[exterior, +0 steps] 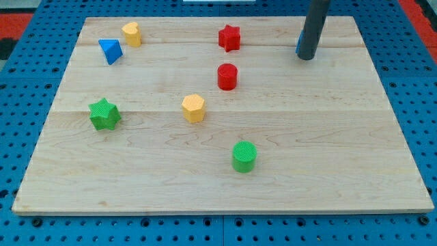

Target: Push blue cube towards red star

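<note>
The red star lies near the top middle of the wooden board. The blue cube is at the top right, almost wholly hidden behind my rod; only a thin blue edge shows at the rod's left side. My tip rests on the board right in front of the blue cube, touching or nearly touching it. The red star is well to the left of the cube and the tip.
A red cylinder stands below the red star. A yellow hexagonal block is at centre, a green cylinder below it. A green star, a blue triangular block and a yellow block are at the left.
</note>
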